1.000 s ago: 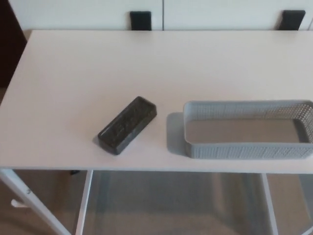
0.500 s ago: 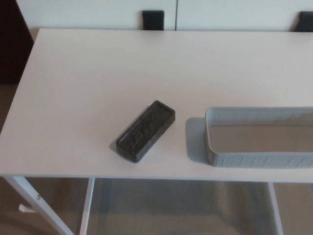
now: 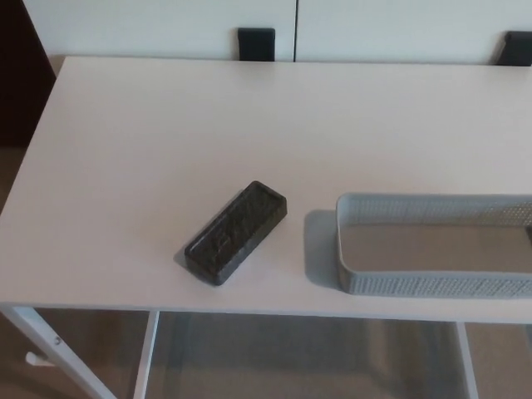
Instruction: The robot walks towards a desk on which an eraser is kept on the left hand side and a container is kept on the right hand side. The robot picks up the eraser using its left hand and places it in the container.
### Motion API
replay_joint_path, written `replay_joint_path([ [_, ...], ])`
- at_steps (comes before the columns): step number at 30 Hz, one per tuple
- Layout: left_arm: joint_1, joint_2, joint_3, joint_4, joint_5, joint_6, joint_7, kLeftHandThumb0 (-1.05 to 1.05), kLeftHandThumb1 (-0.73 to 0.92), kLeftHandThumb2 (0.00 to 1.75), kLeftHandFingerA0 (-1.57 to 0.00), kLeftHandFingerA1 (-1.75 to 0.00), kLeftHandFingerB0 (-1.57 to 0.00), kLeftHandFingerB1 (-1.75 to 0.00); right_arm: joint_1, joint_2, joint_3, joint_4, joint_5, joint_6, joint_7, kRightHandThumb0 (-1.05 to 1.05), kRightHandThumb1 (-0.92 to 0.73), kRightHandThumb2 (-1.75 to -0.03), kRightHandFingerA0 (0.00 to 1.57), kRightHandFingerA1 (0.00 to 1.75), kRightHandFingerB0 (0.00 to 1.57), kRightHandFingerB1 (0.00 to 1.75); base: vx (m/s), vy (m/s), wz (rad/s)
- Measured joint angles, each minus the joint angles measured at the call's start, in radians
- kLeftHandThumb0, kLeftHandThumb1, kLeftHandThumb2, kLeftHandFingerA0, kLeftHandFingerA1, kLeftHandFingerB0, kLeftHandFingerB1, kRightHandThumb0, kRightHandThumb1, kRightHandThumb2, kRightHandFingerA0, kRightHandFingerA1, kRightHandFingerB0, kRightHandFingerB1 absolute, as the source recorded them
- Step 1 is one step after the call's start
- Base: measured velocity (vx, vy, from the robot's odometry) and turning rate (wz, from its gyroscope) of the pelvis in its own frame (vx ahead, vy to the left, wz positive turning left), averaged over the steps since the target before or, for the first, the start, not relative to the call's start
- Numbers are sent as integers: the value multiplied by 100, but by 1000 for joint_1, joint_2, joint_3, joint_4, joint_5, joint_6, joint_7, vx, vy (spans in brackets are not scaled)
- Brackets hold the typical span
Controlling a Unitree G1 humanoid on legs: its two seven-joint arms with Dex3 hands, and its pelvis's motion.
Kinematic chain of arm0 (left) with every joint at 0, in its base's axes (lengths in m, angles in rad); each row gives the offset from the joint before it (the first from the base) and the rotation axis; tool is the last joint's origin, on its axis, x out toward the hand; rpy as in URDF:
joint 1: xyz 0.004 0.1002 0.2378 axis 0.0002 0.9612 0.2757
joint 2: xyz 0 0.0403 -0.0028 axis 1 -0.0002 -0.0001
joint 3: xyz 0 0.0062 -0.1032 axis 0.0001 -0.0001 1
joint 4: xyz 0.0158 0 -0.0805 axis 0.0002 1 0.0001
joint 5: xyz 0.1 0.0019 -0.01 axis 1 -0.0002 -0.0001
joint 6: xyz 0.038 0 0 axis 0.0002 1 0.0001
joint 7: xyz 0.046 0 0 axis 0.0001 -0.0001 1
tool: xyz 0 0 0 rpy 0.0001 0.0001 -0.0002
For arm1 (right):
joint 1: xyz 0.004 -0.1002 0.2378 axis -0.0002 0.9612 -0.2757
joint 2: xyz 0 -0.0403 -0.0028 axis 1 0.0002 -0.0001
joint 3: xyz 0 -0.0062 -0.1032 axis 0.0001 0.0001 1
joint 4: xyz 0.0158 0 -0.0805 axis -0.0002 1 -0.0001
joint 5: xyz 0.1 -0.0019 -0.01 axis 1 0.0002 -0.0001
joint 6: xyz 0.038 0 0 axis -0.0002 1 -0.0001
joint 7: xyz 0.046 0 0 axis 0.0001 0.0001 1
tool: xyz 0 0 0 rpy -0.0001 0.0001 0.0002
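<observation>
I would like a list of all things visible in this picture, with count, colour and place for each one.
eraser: one, dark grey to black, lying diagonally on the desk, left of the container, apart from it.
container: one, grey mesh basket, empty, near the desk's front edge on the right, cut by the picture's right edge.
desk: one, white top, white legs showing below the front edge.
wall: white, behind the desk.
black fittings: two, on the wall at the desk's far edge.
floor: brownish, under the desk.
robot's hands: none in view.
</observation>
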Motion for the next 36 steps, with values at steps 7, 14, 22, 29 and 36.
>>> replay_joint_path([
  [7,5,4,-37,-43,22,-13,7,-51,39,69,-44,-46,-35,-43,10,0,0,-23,1,5,4,-28,-55,-56,58,49,43,40,0,0,0],
  [14,63,24,-97,-307,53,-14,-4,-54,47,54,-34,-33,-37,-35,0,2,2,-23,1,7,5,-28,-56,-56,59,50,44,41,0,0,0],
  [22,97,66,-141,-612,55,-12,-42,-55,48,55,-33,-31,-38,-35,-9,6,5,-23,1,7,5,-42,-44,-75,52,60,36,51,0,0,0],
  [29,84,134,-186,-872,43,2,-89,-55,49,56,-41,-33,-42,-34,-14,7,11,-23,1,7,5,-29,-53,-56,60,51,44,43,0,0,0],
  [36,32,219,-231,-1109,6,26,-143,-52,48,55,-41,-33,-41,-34,-21,7,14,-23,1,7,5,-36,-55,-56,63,50,47,42,0,0,0],
])
